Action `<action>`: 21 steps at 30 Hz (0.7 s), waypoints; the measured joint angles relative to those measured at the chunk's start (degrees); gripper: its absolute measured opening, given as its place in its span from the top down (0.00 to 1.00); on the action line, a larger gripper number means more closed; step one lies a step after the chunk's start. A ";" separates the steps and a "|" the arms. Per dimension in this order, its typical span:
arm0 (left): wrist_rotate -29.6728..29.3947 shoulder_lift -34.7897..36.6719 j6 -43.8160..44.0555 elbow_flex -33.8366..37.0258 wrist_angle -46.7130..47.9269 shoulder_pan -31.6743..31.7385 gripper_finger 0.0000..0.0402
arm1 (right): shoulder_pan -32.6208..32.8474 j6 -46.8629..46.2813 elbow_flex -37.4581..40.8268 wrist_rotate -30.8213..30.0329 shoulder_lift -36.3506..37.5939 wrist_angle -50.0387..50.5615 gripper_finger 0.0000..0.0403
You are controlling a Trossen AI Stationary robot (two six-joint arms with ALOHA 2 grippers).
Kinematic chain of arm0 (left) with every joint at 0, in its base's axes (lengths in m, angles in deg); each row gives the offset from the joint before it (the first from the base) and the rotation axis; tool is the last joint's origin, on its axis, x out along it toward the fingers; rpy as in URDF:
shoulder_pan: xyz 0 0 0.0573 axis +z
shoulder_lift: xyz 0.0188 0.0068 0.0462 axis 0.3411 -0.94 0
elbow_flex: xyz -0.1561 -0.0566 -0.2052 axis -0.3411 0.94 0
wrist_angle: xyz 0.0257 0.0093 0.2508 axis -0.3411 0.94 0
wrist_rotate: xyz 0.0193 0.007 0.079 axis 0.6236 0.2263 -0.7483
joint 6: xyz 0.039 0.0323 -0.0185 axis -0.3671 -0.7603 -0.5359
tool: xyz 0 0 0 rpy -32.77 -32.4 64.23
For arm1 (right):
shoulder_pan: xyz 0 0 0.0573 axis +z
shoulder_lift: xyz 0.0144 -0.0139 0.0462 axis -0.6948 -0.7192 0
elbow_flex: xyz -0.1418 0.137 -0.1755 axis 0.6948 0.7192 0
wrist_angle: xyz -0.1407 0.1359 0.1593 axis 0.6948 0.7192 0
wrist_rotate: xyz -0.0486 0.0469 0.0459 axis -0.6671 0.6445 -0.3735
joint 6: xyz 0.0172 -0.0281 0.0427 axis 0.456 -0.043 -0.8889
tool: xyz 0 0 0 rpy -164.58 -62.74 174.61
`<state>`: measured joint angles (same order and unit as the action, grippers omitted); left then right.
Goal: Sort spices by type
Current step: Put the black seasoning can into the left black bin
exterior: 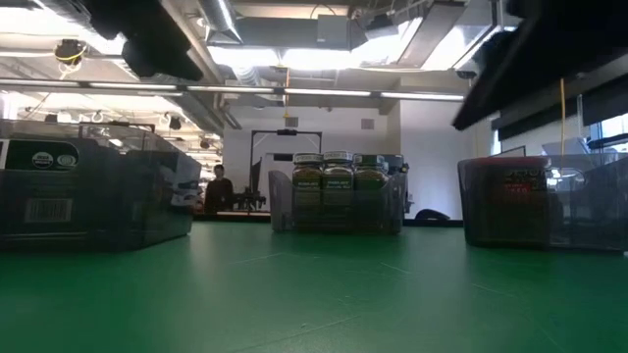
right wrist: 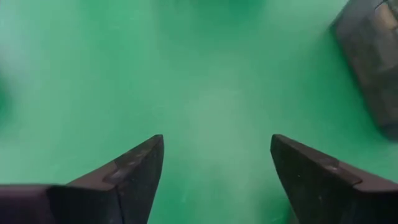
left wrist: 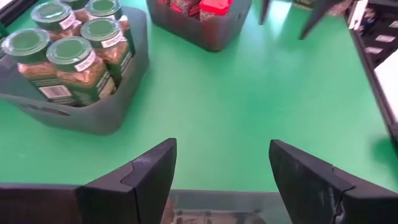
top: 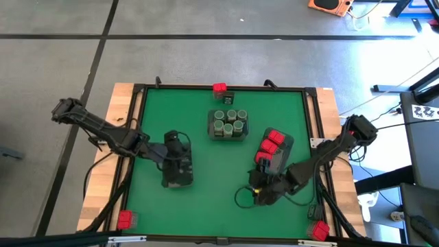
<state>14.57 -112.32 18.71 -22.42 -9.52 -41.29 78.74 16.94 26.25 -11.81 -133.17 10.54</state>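
Spices stood sorted into grey plastic trays on the green tabletop. Round grey-green jars with green lids filled the grey rectangular tray near the middle of the tabletop, packed upright and touching one another; the left wrist view showed their labels and the flaky contents behind the glass. Bright red rectangular boxes sat in a second grey tray to the right of the jar tray, the two trays apart. A third dark grey tray lay on the left side of the tabletop, mostly under the left arm, and what it held could not be made out from above. One more red box rested at the far edge, just beside a small dark tin.

The left tool hung over the right side of the left tray, its two fingers apart with nothing between them. The right tool hovered over bare green tabletop in front of the red-box tray, fingers also spread and empty.

Red boxes lay at the near corners of the tabletop. In the low view a person showed far back in the room.
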 joint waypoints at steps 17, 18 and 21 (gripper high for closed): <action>-9.22 -0.78 2.36 0.97 -2.00 -1.83 0.37 | -29.53 31.59 -0.07 1.03 10.48 2.35 0.27; -9.65 -0.79 2.34 0.97 -1.93 -1.69 0.37 | -31.70 33.06 -0.07 1.06 10.48 1.97 0.27; -10.50 -0.79 1.86 0.97 -1.97 -0.89 0.37 | -38.53 37.18 -0.07 2.94 10.48 0.13 0.27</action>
<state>4.06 -113.11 20.57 -21.45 -11.49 -42.17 40.21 54.12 26.18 -8.87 -122.69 10.67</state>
